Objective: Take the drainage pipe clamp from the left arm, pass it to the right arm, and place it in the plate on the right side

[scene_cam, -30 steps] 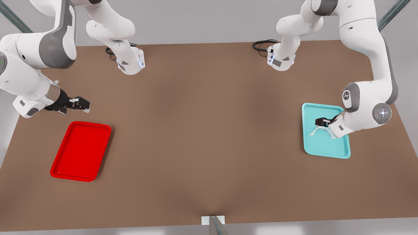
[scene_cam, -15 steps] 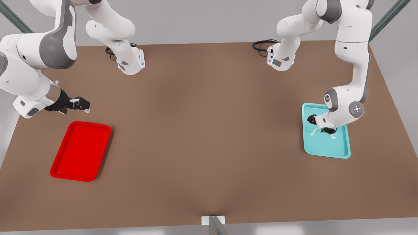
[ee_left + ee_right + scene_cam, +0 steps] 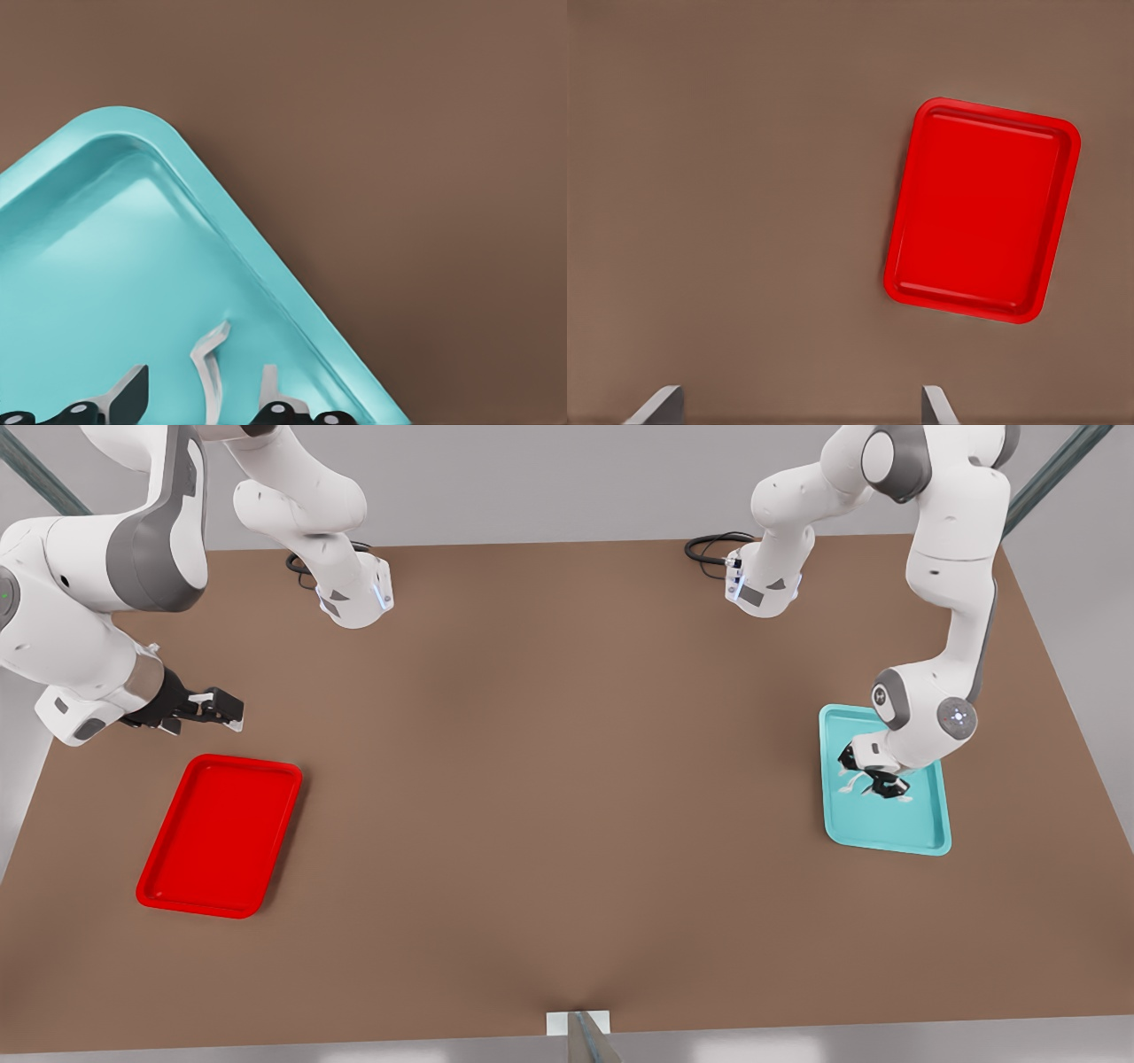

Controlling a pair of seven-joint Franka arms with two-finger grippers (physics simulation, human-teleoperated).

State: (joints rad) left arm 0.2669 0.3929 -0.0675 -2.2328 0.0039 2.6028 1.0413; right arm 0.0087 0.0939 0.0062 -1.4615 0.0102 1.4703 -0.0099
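Straddling the clamp (image 3: 209, 367) with its fingers spread, the left gripper (image 3: 873, 772) sits low inside the teal tray (image 3: 921, 834) at the front view's right. The fingertips (image 3: 128, 397) stand on either side of the white strap; they have not closed on it. The clamp lies on the tray floor, near the rim.

Risks, as judged from this position:
- The strap is thin and arched. If the fingers close off-centre, it may pivot or spring out sideways.
- One finger stands close to the tray rim. Contact there could shift the tray or block the closing stroke.
- A grip too near one tab would leave little free strap for the handover.

The right gripper (image 3: 205, 708) waits, fingers spread and empty, just beyond the red tray (image 3: 220, 834) at the front view's left.
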